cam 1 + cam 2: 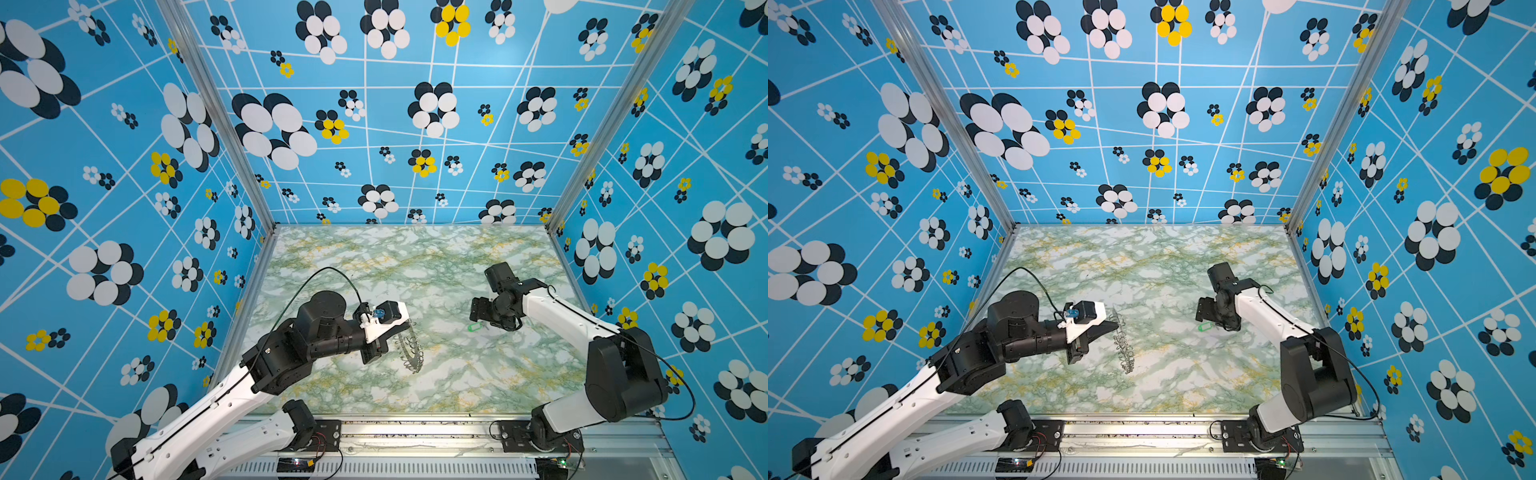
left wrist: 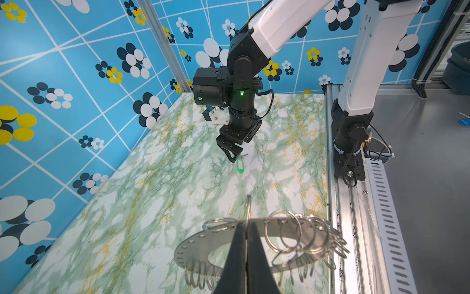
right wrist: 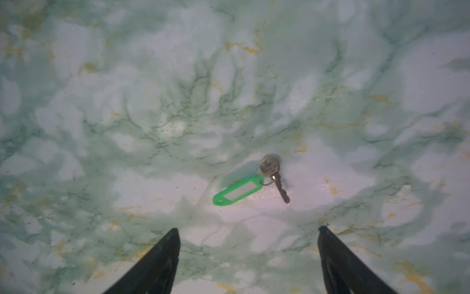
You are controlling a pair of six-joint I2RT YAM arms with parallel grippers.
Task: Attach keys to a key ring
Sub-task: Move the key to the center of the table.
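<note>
The key ring (image 2: 201,245), a flat grey metal disc with a wide hole and many wire loops round its edge, hangs above the marble table, tilted on edge in both top views (image 1: 409,351) (image 1: 1123,349). My left gripper (image 2: 246,225) is shut on its rim, pinching one loop. The keys (image 3: 237,191), a green plastic tag joined by a small ring to a silvery key (image 3: 272,169), lie flat on the table (image 1: 473,327) (image 1: 1205,328) (image 2: 239,165). My right gripper (image 3: 248,229) hovers just above and beside the tag, open with nothing between its fingers.
The marble tabletop (image 1: 395,266) is boxed in by blue flower-patterned walls on three sides. An aluminium rail (image 1: 415,428) with both arm bases runs along the front edge. The two arms stand well apart over the middle of the table.
</note>
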